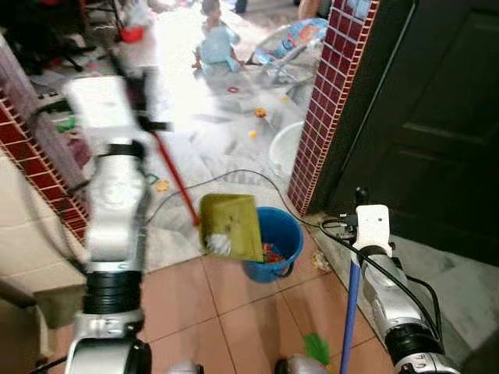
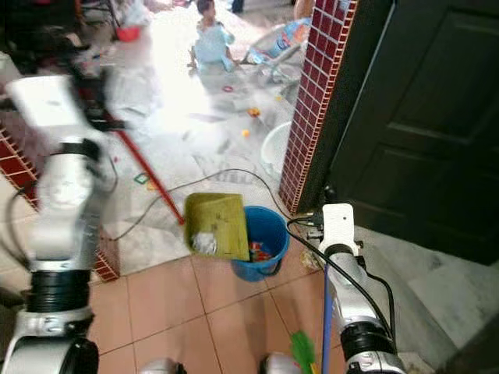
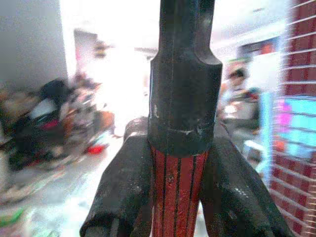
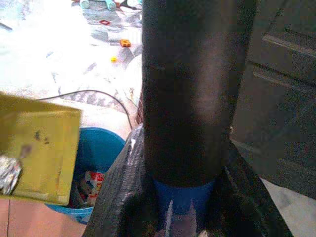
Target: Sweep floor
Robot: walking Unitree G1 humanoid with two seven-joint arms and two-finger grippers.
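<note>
My left gripper (image 3: 180, 197) is shut on the red handle (image 1: 175, 178) of a yellow dustpan (image 1: 231, 224), with the arm raised high on the left. The dustpan hangs tilted over a blue bucket (image 1: 282, 234) and holds a crumpled white scrap (image 1: 219, 244) at its lower lip. Litter lies inside the bucket. My right gripper (image 4: 185, 197) is shut on the blue broom handle (image 1: 351, 312) at the lower right. The broom's green bristles (image 1: 317, 347) rest on the tiled floor near my feet.
A red-tiled pillar (image 1: 327, 93) and a dark door (image 1: 437, 117) stand right of the bucket. A black cable (image 1: 242, 173) loops across the floor, and a white basin (image 1: 284, 148) sits behind it. A person (image 1: 214, 39) sits far back. A red-tiled wall (image 1: 31, 156) stands on the left.
</note>
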